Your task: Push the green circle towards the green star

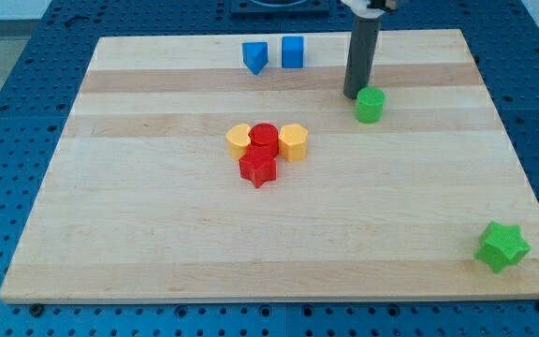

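My tip [354, 95] is placed just beside the smooth green circle [370, 106], at its upper left. The green star [502, 246] is seen at lower right on the wooden board [157, 243]. No jaws are carried.

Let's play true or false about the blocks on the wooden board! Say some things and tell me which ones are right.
1. My tip is right beside the green circle, on its upper-left side. True.
2. The green star sits near the view's top left corner. False: it is near the bottom right corner of the board.
3. Two blue blocks, the blue cube and the blue wedge-like block, stand side by side near the view's top. True.
4. The red star is alone, far from other blocks. False: it is bunched with the red circle and two yellow blocks.
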